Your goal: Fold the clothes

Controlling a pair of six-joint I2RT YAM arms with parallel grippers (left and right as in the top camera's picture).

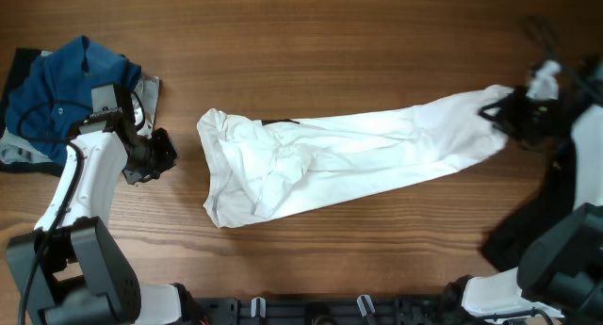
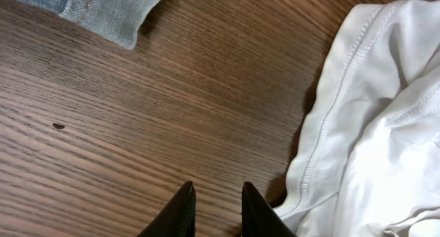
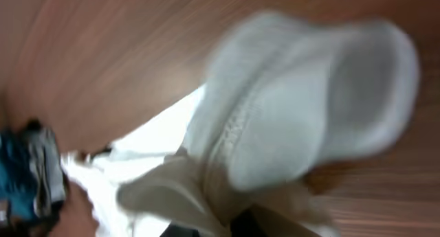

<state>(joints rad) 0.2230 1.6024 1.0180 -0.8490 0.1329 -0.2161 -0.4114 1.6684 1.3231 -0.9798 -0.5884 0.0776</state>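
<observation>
Closest to me, my left pincer (image 2: 216, 211) stood with its two tips a narrow gap apart and nothing between them. It was above the bare table (image 2: 137, 127), just beside the stitched edge of the white shirt (image 2: 371, 127). My right pincer (image 1: 510, 113) was pressed together on the other end of this shirt (the wrist view was blurred, but bunched white cloth filled it right at the fingers).

The shirt lay across the middle of the table, stretched into a long band from its crumpled left end to the right end in my grip. I judged it light, soft and limp. It would sag and wrinkle wherever it was not supported, and a single layer could slide out of a loose pinch. The doubled seam at the left edge seemed the best place for my left pincer to take hold, because the stitching gives something thicker to bite.

Farther away, at the far left of the table, a blue garment (image 1: 66, 89) lay in a heap with a grey-blue cloth (image 2: 103, 7) at its side, both apart from the shirt.
</observation>
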